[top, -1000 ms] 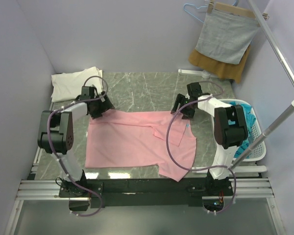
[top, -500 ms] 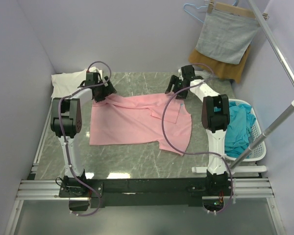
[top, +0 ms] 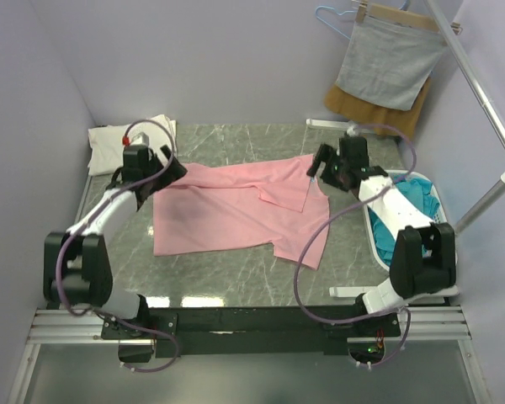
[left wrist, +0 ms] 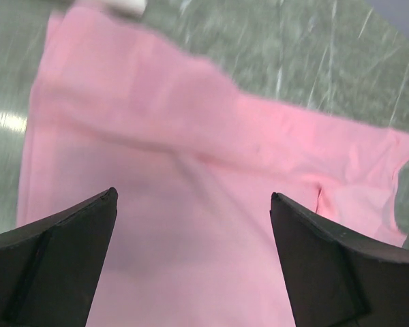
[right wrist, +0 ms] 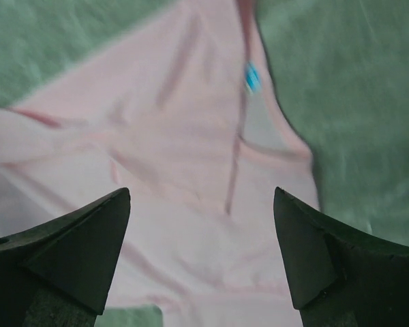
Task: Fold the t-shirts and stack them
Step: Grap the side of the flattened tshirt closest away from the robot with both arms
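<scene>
Only container is the white basket (top: pixel 442 204) at the right edge of the counter (top: pixel 236 139). It holds the teal-blue shirts (top: pixel 417 195), bunched up, and the right arm crosses over it and hides most of the contents.

The pink shirt (top: pixel 227 215) is on the counter, centre, spread mostly flat. The right half is rucked, with a flap turned over near the far edge. The cream-white shirt (top: pixel 109 141) sits folded at the far left corner, apart from the pink one.

The top view shows the left hand (top: pixel 170 171) at the pink shirt's far left corner and the right hand (top: pixel 318 165) at its far right corner. Finger gap isn't readable from up there.

The wrist views settle that:
- left hand (left wrist: pixel 192 194): fingers spread wide, nothing between them, pink cloth below.
- right hand (right wrist: pixel 201 191): fingers also wide apart and empty, over the collar area.

The tips don't touch the cloth.

The right wrist view shows the white-blue neck label (right wrist: pixel 251 77) inside the neckline. Only the top view shows the basket and the grey cloth (top: pixel 387 63) on the hanger (top: pixel 379 13) with the mustard-brown cloth (top: pixel 349 103) behind it.
</scene>
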